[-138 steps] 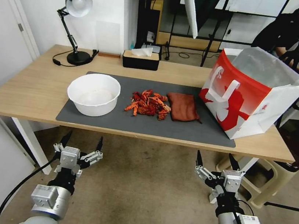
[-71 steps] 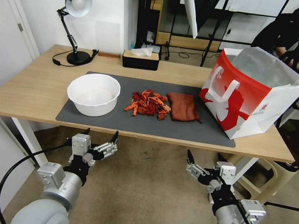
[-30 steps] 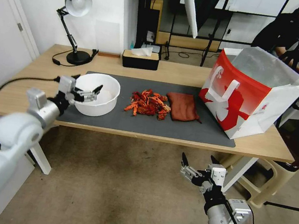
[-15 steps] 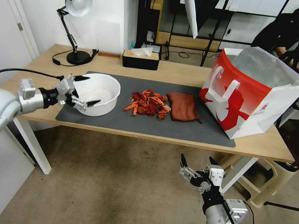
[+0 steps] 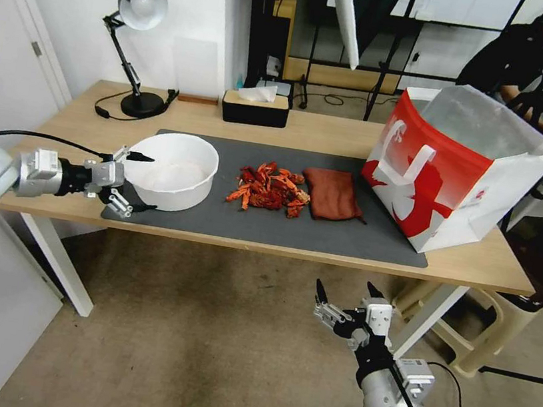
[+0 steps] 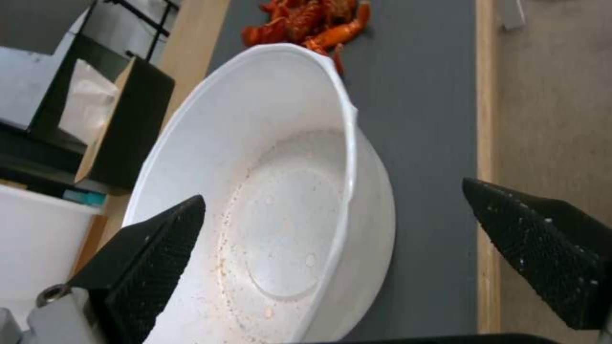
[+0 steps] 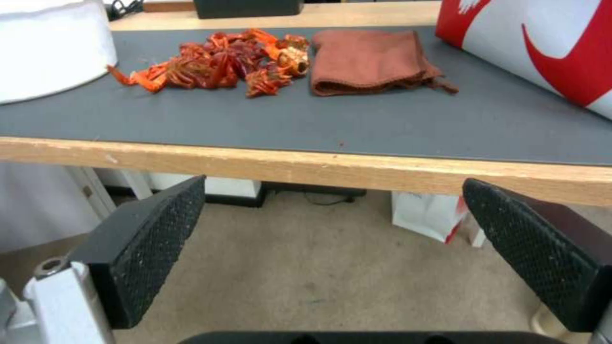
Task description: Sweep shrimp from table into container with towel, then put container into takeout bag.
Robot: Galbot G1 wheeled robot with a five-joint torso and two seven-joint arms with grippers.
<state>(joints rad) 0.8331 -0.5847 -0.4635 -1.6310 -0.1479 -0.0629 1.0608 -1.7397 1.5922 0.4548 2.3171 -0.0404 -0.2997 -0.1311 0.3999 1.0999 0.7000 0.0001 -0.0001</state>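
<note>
Risk: the left gripper (image 5: 128, 180) straddles the left rim of the container (image 5: 170, 170) from the side; if it clamps on the thin wall off-centre, the light bowl could tip or skid along the mat (image 5: 268, 230) into the shrimp (image 5: 269, 189) just beside it (pile lies between container and towel (image 5: 332, 194)). A shove could also scatter pieces toward the front edge of the desk (image 5: 54, 166).

Left gripper: spread wide, one finger over the bowl's interior, the other outside its wall, holding nothing; cannot tell if either finger touches the rim.

Right gripper (image 5: 341, 299): spread open, empty, in front of the desk's front edge, facing the towel. Takeout bag (image 5: 451, 168) stands upright at the desk's right end.
</note>
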